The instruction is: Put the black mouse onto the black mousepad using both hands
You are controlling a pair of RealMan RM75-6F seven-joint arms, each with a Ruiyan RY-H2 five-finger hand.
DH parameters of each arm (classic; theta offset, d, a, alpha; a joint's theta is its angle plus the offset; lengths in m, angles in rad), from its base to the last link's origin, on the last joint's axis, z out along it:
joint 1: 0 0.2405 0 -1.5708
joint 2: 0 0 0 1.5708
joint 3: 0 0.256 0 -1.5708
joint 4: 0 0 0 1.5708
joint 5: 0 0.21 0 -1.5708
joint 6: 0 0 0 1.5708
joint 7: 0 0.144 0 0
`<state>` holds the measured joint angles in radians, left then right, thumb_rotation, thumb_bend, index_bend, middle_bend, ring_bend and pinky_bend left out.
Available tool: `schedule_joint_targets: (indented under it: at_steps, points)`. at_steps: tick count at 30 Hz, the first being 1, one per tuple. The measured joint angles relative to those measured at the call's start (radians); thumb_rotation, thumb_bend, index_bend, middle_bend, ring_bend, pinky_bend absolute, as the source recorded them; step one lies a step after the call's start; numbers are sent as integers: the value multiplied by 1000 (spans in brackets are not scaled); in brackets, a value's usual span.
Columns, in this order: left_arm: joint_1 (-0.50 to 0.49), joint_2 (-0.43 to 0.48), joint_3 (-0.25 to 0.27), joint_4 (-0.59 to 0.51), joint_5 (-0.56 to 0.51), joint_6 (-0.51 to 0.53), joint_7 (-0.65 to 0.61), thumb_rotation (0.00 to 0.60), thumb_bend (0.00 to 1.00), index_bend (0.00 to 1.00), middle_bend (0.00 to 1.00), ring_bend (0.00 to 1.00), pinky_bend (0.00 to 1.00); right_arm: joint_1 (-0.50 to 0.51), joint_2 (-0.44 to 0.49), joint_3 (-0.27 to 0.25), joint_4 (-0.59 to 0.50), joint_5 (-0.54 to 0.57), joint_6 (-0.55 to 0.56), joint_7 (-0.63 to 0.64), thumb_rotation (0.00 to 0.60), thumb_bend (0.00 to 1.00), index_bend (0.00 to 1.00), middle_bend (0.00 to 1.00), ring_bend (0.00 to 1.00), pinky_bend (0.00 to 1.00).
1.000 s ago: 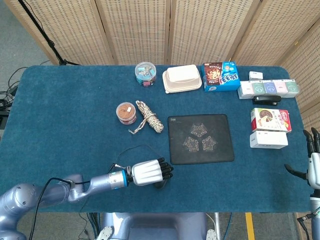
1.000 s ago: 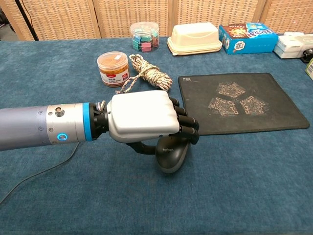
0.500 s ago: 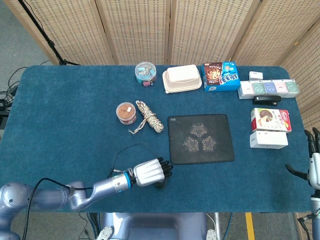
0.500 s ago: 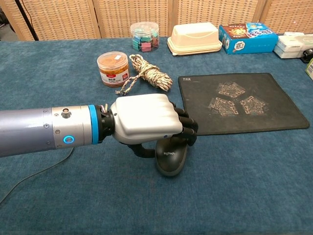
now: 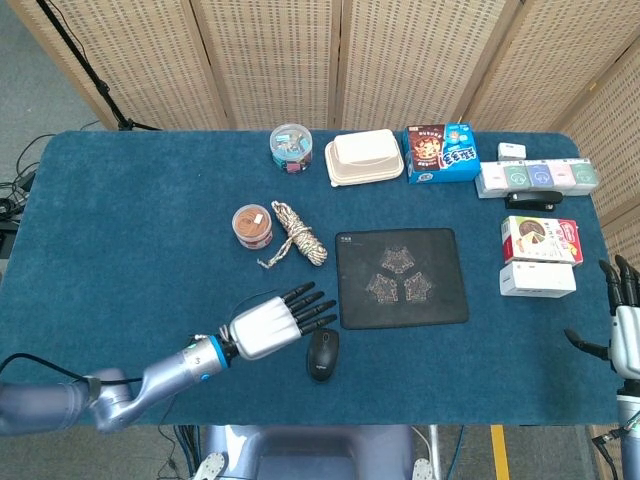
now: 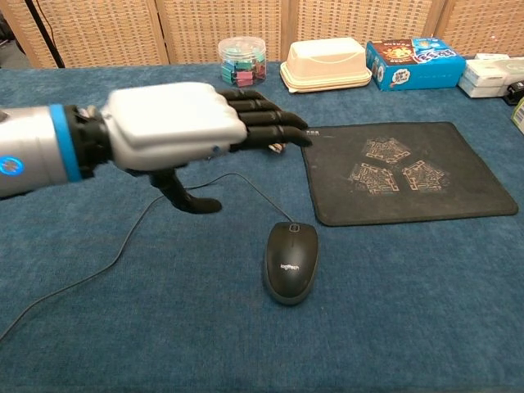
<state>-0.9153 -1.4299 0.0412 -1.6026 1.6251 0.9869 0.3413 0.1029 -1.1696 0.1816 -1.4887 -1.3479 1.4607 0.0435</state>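
Left hand (image 6: 176, 127) hovers wide and empty at ten o'clock of the black mouse (image 6: 290, 261); black mousepad (image 6: 405, 170) lies at one o'clock. Right hand (image 5: 622, 325) spread, empty.

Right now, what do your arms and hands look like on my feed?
The left hand has a smooth white shell over its back and black, segmented fingers and thumb. Its wrist carries a bright blue ring, then a grey-silver cylindrical forearm. The right hand, at the head view's edge, shows black fingers on a pale body; its arm is mostly out of frame.
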Motion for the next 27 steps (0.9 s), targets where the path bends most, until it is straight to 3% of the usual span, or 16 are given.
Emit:
schedule_joint_targets:
  at_steps: [5,13,20,27]
  points:
    - [106,152,7,-98,-52,113,-20,600,273,0,0,0,0,15,-2,-16,10,-68,1,17,600,0,0,0,0,0]
    - [317,387,39,-235,-159,300,-156,600,272,0,0,0,0,94,0,-81,112,-318,-2,49,600,0,0,0,0,0]
    - [446,450,67,-298,-209,396,-232,600,272,0,0,0,0,210,10,-135,182,-539,-2,82,600,0,0,0,0,0]
    - [594,478,89,-310,-188,545,-322,600,273,0,0,0,0,396,22,-160,190,-768,-14,78,600,0,5,0,0,0]
